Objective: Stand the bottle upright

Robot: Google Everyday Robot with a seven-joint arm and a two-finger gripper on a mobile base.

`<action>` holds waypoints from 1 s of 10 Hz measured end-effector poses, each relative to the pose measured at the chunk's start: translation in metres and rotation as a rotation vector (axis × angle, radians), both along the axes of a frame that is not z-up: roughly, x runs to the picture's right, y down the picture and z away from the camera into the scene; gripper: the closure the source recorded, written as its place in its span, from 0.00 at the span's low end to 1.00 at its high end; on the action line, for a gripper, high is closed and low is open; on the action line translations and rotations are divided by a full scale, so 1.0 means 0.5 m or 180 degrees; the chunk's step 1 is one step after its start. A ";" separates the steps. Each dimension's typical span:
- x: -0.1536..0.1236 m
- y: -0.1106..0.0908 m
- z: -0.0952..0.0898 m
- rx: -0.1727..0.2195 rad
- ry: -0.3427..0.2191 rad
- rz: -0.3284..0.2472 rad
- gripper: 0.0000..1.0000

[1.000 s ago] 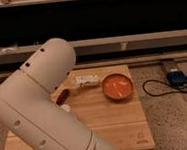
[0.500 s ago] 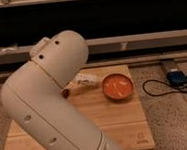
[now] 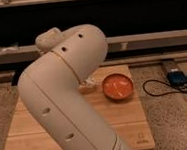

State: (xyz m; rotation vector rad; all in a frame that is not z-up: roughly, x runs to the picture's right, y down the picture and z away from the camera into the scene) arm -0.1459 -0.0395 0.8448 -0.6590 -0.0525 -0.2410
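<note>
Claw: out of sight, hidden beyond the robot's bulky white arm (image 3: 65, 102), with its fingers pressed together on nothing that can be seen. The arm rises from the lower middle of the view, bends at a rounded elbow near the top, and covers much of the wooden desk (image 3: 27, 131). Bottle (image 3: 89, 84): a small whitish form on the desk, toward its far edge, showing just at the right-hand edge of the arm. Only a short, low part of it is visible, and it appears to lie on its side rather than stand. Orange bowl (image 3: 118, 86): on the desk just right of the bottle, apart from it, with pale flecks inside. Floor at right: a speckled surface carrying a blue-and-black device (image 3: 176, 76) and a looping black cable (image 3: 161, 90). Background: a dark wall crossed by a pale ledge (image 3: 148, 39).
</note>
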 end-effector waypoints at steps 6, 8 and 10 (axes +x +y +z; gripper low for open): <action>0.010 -0.028 -0.040 -0.0101 -0.0443 0.0611 1.00; 0.022 -0.033 -0.046 -0.0128 -0.0616 0.0823 1.00; 0.035 -0.042 -0.057 -0.0085 -0.0869 0.0964 1.00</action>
